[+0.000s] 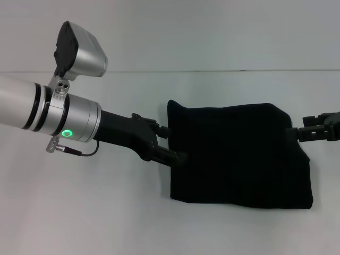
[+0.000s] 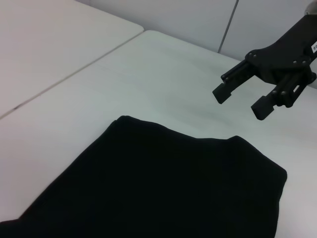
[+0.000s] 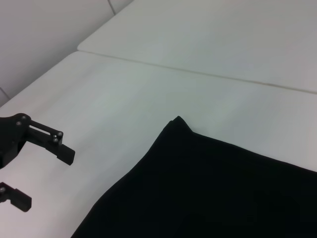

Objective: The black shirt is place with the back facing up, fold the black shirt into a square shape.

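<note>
One folded matte black fabric shirt [image 1: 239, 154], two black robot grippers, left [image 1: 172, 143] and right [image 1: 303, 132], on one white table [image 1: 106, 212].

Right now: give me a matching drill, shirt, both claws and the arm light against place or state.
1 black shirt
2 left claw
3 right claw
4 light ring on the left arm

A glowing green
B open, by the shirt's right edge
C folded, lying on the table
D open, by the shirt's left edge

Pairs: 1-C; 2-D; 3-B; 4-A
</note>
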